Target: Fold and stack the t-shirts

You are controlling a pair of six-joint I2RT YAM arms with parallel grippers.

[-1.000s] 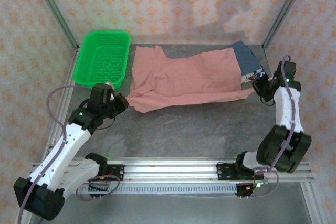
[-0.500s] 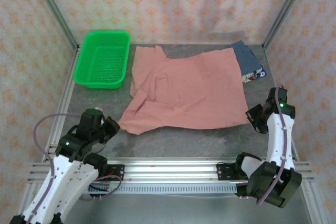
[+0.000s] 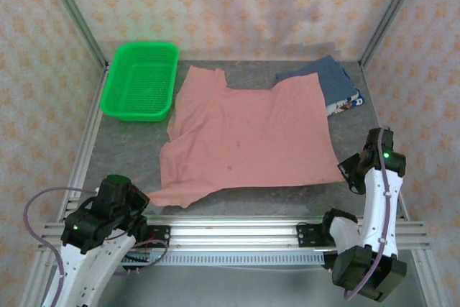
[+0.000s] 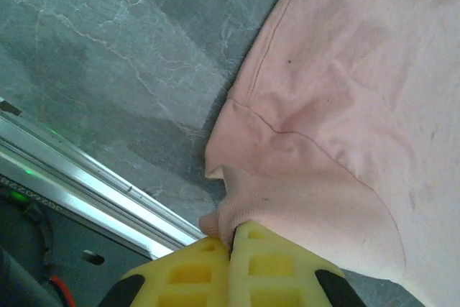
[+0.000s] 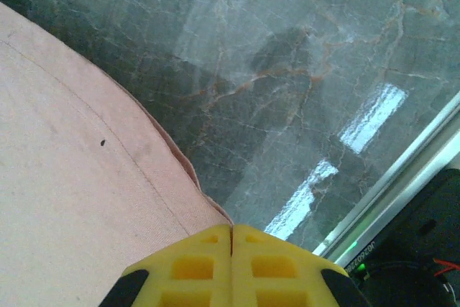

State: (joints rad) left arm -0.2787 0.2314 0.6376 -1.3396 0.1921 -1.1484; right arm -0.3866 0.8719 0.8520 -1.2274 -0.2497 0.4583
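The salmon-pink t-shirt (image 3: 251, 134) lies spread plain side up over the middle of the table, its graphic hidden. My left gripper (image 3: 144, 198) is shut on the shirt's near-left corner (image 4: 244, 210), close to the front rail. My right gripper (image 3: 346, 172) is shut on the pink t-shirt's near-right hem corner (image 5: 205, 213). The slate-blue t-shirt (image 3: 332, 80) lies at the far right, partly under the pink one, with a printed white patch (image 3: 343, 102) at its edge.
A green mesh basket (image 3: 141, 80) stands at the far left. The aluminium front rail (image 3: 237, 231) runs just on the near side of both grippers, seen as a bright strip (image 4: 86, 185) in the left wrist view. Frame posts stand at the back corners.
Both grippers have pulled toward the front rail with the pink shirt's corners in them. The shirt has been drawn out further toward the front, uncovering more of the blue shirt.
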